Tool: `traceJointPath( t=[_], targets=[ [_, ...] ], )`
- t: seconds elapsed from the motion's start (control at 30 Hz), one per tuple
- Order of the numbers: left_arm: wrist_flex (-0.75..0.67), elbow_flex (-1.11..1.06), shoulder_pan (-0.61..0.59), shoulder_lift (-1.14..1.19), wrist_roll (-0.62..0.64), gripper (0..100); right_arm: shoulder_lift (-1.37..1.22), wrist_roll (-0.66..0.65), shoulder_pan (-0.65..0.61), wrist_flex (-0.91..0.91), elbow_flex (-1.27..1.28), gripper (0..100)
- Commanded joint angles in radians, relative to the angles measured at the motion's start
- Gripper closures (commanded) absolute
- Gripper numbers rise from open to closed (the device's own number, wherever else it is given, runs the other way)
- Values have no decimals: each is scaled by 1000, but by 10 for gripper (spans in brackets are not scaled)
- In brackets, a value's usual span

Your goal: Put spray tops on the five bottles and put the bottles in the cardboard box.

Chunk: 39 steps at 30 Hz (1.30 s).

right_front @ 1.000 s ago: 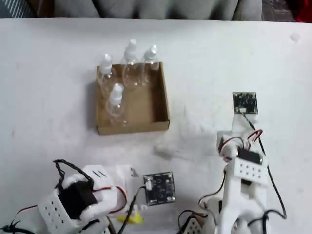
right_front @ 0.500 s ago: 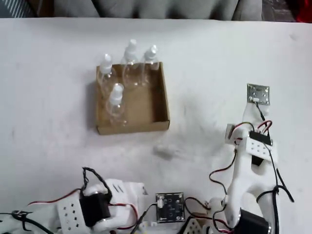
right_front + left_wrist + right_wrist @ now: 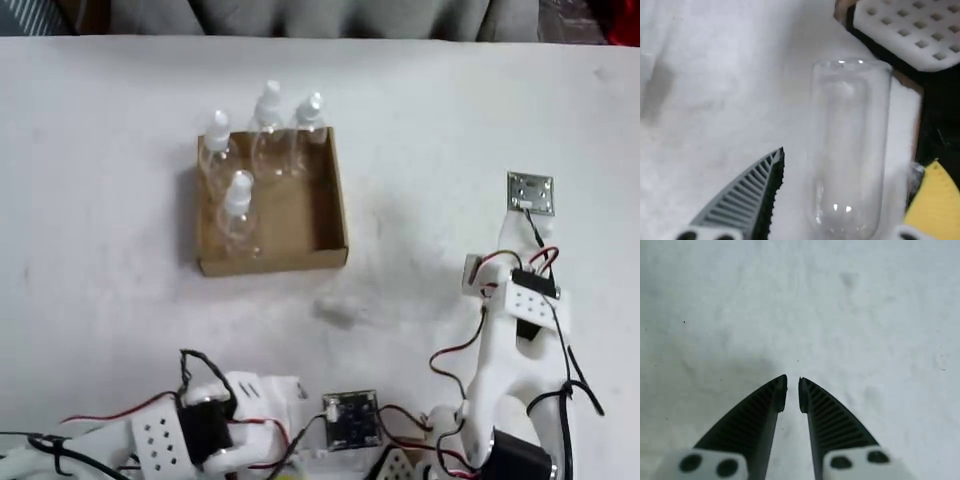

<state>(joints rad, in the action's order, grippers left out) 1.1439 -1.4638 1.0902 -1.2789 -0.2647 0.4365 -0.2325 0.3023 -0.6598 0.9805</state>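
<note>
High view: fixed off the arms, high over the near edge, facing down across the whole tabletop (image 3: 100,300) to its far edge; distant.

Left wrist view: on the left arm at the near edge, facing down along the left gripper (image 3: 857,160); close on a clear bottle (image 3: 850,125).

Right wrist view: on the right arm toward the right edge, facing down past the right gripper (image 3: 792,390); very near the white surface.

Shared: the same white tabletop; seen from above, left wrist board (image 3: 350,418) and right wrist board (image 3: 529,193).

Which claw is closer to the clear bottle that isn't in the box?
Left. The left gripper straddles the clear bottle, lying on the table between its fingers. The right gripper hangs over table with no bottle near.
</note>
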Motion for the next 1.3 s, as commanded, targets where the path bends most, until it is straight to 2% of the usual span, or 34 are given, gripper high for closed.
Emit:
traceJointPath(
  t=[0.0,0.37,0.7,0.97,1.07,1.27],
  targets=[
    [-69,-14,-51,-7,9,610,4,9,8,-8,-48,981],
    [-72,-75,-99,-8,15,624,-1,9,8,-10,-46,981],
    [-95,-107,-104,-10,9,941,-5,32,10,-10,-48,981],
    [-84,-101,-114,-10,9,968,-5,29,10,-10,-46,981],
    [-58,-75,-213,-16,9,969,-5,29,10,-10,-46,981],
    [23,68,-578,-16,11,969,-5,28,8,-10,-46,981]
  ],
)
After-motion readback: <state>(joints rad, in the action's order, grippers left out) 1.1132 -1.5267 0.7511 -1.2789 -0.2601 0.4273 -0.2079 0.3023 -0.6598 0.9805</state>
